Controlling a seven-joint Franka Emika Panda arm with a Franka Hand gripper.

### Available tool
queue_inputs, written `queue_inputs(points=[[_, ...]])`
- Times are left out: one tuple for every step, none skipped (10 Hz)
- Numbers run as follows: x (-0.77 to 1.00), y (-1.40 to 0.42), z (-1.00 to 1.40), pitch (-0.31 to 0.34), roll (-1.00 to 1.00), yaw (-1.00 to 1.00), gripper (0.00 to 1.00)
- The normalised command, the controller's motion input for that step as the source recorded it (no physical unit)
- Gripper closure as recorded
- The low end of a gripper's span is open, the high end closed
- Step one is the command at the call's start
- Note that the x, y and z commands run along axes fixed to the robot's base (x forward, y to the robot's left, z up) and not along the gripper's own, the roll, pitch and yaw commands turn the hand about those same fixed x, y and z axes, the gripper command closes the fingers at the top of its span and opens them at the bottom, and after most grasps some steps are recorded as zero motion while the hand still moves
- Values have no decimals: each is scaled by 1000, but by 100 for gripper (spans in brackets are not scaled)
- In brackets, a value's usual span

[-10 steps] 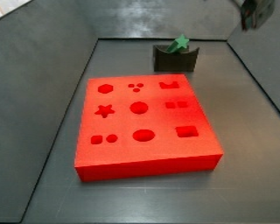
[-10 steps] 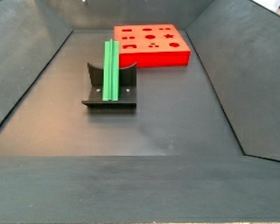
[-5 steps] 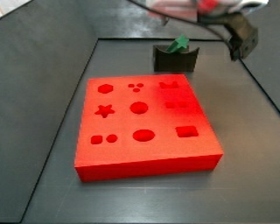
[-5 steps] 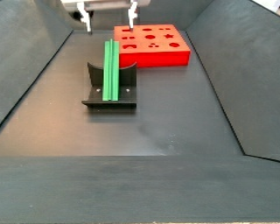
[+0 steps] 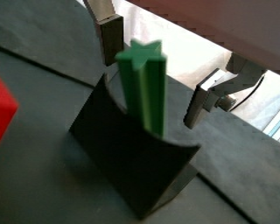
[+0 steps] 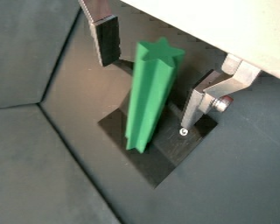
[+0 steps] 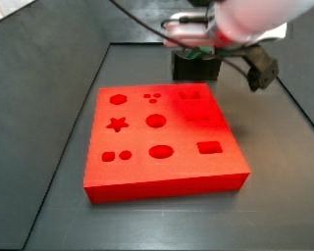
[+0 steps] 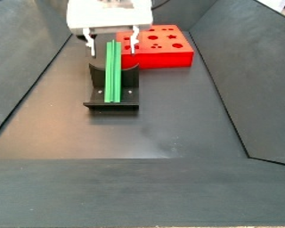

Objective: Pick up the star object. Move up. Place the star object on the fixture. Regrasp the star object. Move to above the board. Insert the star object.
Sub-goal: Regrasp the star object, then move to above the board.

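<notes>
Above the fixture, the gripper is hanging with its fingers spread apart, one on each side of the star object, gripping nothing. Both wrist views are showing clear gaps between the silver plates and the green peg: no contact is visible. The star object is resting in the notch of the fixture, its star-shaped end face pointing toward the wrist cameras. The dark block is showing in these views.

Seen from a side view, the arm is covering only the top edge of the fixture, and only a small patch of the star object can be made out there; the gripper is blurred, so its fingers are hard to separate. The board is lying flat on the dark floor, near the fixture, with all its cut-outs empty. In another side view, the gripper body is hiding a far corner of the board, and a sliver of red is entering a wrist view at the frame edge.
</notes>
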Motion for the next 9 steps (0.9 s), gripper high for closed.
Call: queue_inputs(points=[[92, -7, -371, 26, 81, -8, 0], [90, -9, -284, 32, 79, 2, 0], [0, 0, 0, 0, 0, 0, 100], [47, 117, 1000, 377, 33, -312, 100], [47, 115, 1000, 373, 20, -287, 100], [42, 111, 1000, 376, -7, -163, 100], [37, 105, 1000, 381, -38, -36, 100], [36, 101, 1000, 364, -68, 88, 100], [37, 98, 1000, 339, -76, 158, 100]])
